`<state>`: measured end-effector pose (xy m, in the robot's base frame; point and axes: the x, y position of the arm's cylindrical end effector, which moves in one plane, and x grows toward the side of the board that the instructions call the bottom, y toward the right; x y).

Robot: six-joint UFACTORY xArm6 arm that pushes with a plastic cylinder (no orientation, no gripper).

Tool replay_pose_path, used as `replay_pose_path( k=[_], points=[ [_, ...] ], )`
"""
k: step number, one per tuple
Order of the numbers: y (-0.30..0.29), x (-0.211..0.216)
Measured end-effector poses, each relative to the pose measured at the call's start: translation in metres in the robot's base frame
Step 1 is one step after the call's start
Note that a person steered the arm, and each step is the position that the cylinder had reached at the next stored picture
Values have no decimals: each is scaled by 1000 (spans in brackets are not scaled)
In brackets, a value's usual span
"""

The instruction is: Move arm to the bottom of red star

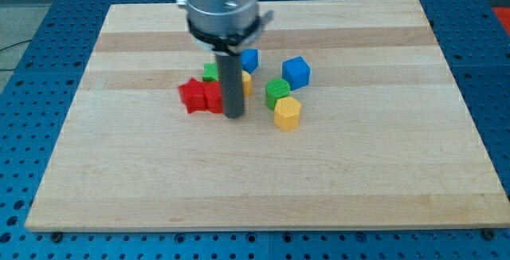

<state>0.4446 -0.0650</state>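
Observation:
The red star [191, 96] lies on the wooden board [263, 180], left of centre. A second red block [213, 96] touches its right side. My tip [233, 116] rests on the board just right of that second red block, to the lower right of the star. The rod hides part of a green block [210, 72] and a yellow block [246, 82] behind it.
A blue block [250, 59] sits right of the rod, above the yellow one. A blue cube [296, 72], a green block [277, 92] and a yellow hexagonal block [287, 113] cluster at the tip's right. A blue pegboard table [24, 116] surrounds the board.

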Motion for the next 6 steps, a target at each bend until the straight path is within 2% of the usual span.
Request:
replay_pose_path(
  k=[1,2,4,6],
  points=[
    [-43,-22],
    [-62,-30],
    [-61,-31],
    [-61,9]
  ],
)
